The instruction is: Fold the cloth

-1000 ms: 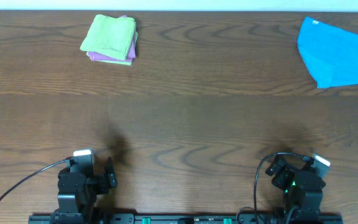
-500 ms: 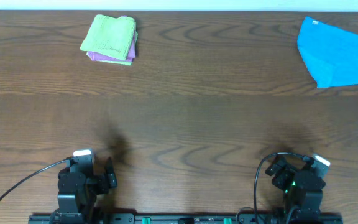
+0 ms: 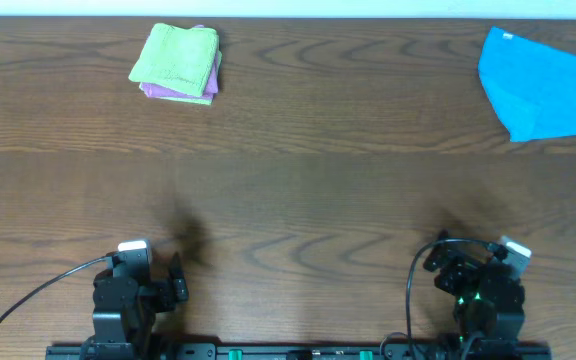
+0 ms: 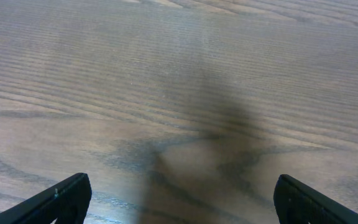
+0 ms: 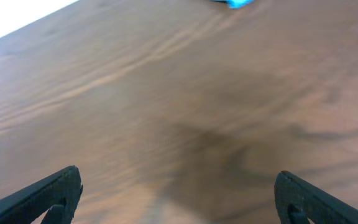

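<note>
One blue fabric cloth, two folded green cloths, one folded purple cloth, two black robot arms, one brown wooden table.

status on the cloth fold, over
Left gripper open, empty. Right gripper open, empty. Blue cloth far right, flat, untouched. Nothing in the way; folded green and purple cloths far left.

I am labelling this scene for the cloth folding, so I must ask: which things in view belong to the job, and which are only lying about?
For the job: blue cloth, spread out at far right; left gripper, open; right gripper, open.

Lying about: two green cloths, folded, stacked above and below purple cloth, far left.
</note>
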Available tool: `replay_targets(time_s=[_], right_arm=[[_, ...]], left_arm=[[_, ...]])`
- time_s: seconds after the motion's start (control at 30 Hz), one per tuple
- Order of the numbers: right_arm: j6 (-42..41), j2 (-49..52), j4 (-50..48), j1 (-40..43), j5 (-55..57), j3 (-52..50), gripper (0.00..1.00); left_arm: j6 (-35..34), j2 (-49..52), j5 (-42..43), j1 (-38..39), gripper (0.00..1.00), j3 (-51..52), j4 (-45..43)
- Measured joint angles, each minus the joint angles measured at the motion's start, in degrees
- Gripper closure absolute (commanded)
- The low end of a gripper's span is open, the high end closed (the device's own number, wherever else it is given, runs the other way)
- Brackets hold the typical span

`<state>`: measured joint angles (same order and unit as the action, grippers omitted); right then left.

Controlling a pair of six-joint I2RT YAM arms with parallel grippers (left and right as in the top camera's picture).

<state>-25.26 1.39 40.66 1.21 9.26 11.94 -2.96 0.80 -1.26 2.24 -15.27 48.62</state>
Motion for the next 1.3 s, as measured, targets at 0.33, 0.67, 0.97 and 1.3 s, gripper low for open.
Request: replay_targets(time_s=[0.33,0.67,0.97,1.3], right_arm=[[0.1,22.2,-0.3,8.2,-7.4,15.4,0.01],[8.2,51.2,0.2,27.4,-10.8,30.7,0.01],[24.8,81.6,2.4,35.5,-22.2,49.7,0.01],[35.5,96.8,-5.0,36.7,-30.3,64.4,0.01]], left_arm=[[0.0,-0.2,0.0,0.0,0.05,0.0,0.0],[0.0,-0.2,0.0,0.0,0.05,0.0,0.0],[0.0,-0.2,0.0,0.0,0.05,0.1,0.0],[0.0,-0.2,0.0,0.0,0.05,0.1,0.0]])
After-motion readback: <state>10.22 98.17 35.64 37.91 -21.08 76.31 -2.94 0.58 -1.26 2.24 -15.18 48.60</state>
